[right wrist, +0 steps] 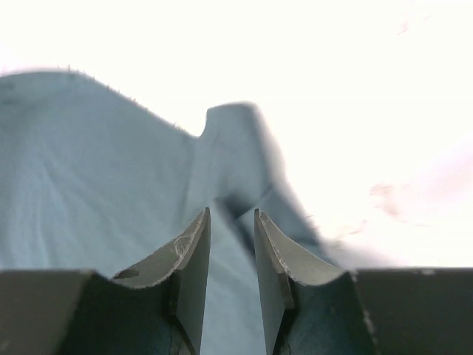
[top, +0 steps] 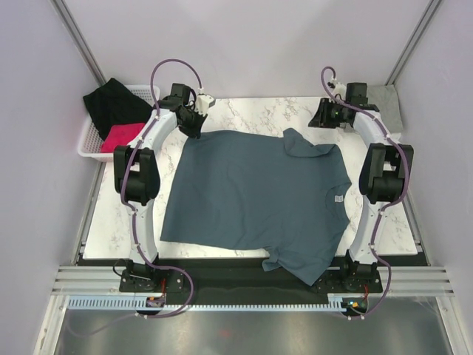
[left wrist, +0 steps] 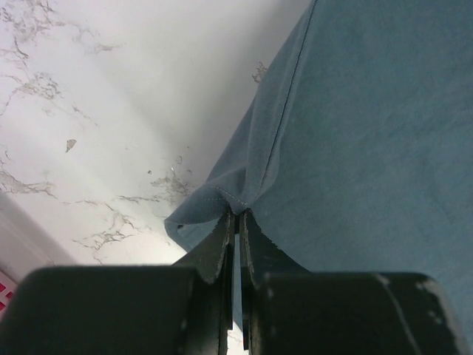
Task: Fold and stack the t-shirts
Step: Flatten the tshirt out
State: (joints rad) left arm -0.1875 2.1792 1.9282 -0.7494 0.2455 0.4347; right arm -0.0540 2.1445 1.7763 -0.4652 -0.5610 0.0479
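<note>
Slate-blue t-shirt (top: 259,200) lies hem-left, collar-right across the table (top: 251,111); left jaws pinch its far-left hem corner (left wrist: 214,196); right jaws, spread, hover near the far sleeve (top: 299,140).

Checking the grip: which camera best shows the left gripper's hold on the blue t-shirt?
Left wrist: the left gripper is shut on the blue t-shirt at its hem corner, close up. Top external shows that pinch small and far off. Right wrist misses it, showing only a sleeve.
</note>
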